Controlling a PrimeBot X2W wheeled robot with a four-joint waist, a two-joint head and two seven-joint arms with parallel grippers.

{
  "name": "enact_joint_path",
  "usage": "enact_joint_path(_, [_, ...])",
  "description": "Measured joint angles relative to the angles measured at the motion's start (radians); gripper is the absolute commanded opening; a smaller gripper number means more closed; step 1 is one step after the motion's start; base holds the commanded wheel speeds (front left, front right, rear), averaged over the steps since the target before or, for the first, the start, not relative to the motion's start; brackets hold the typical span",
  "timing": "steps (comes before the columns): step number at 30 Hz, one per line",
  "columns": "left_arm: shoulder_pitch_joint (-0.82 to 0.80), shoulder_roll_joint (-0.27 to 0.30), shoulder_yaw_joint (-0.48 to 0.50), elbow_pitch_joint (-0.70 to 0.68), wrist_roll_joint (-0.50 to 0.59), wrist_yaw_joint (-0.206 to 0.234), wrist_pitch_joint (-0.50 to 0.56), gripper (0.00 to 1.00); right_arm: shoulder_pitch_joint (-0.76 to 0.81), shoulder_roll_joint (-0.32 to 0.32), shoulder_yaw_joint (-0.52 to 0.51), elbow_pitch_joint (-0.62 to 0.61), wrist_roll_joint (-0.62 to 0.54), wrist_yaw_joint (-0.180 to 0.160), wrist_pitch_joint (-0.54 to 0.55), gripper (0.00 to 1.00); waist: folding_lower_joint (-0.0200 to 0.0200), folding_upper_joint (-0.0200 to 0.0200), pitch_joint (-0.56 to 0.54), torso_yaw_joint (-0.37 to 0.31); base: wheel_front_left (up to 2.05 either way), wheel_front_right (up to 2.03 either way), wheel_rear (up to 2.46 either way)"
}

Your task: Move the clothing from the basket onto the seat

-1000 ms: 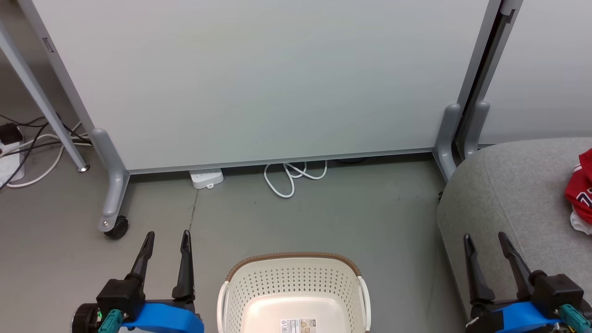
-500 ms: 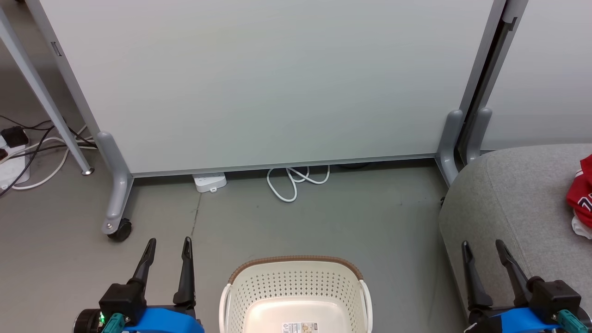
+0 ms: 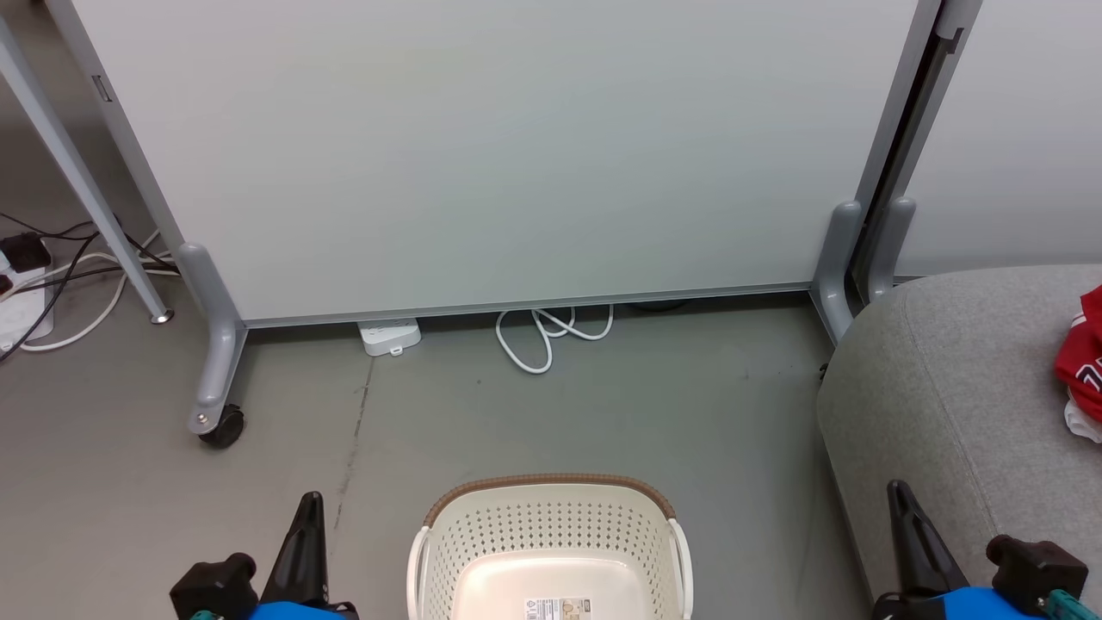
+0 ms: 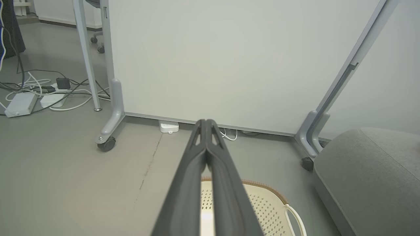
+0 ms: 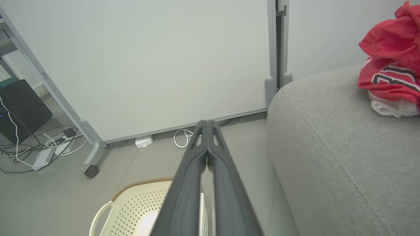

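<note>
Both my end effectors are shut, fingers pressed together, and grip nothing: the left end effector [image 3: 310, 504] rises at the lower left of the head view and the right end effector [image 3: 900, 499] at the lower right. The basket [image 3: 551, 480] sits at the bottom centre between them, and the part of its bottom I can see is bare apart from a label. The clothing [image 3: 1083, 357] lies bunched at the right edge of the frame, up and to the right of my right end effector, on top of the seat [image 3: 938, 387]. It is a heap with no clear long axis. My right arm is much the nearer one, so I judge that little remains to move. The grey floor [image 3: 603, 405] is smooth. A pale partition [image 3: 482, 155] on castors fills the upper frame, with a white cable [image 3: 551, 331] coiled at its foot.
</note>
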Motion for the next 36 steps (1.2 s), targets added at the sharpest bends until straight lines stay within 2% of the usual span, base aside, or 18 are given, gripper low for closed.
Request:
enact_joint_path(18, [-0.018, 0.0, 0.032, -0.025, -0.317, 0.0, 0.076, 0.0, -0.022, 0.0, -0.004, -0.018, 0.32, 0.0, 0.073, 0.0, 0.0, 0.0, 0.009, -0.012, 0.0, 0.0, 0.0])
enact_joint_path(36, [-0.051, 0.0, 0.061, -0.043, -0.575, 0.0, 0.142, 0.0, -0.044, -0.001, -0.012, -0.032, 0.584, 0.0, 0.14, 0.0, 0.0, 0.0, 0.018, -0.025, 0.0, 0.0, 0.0])
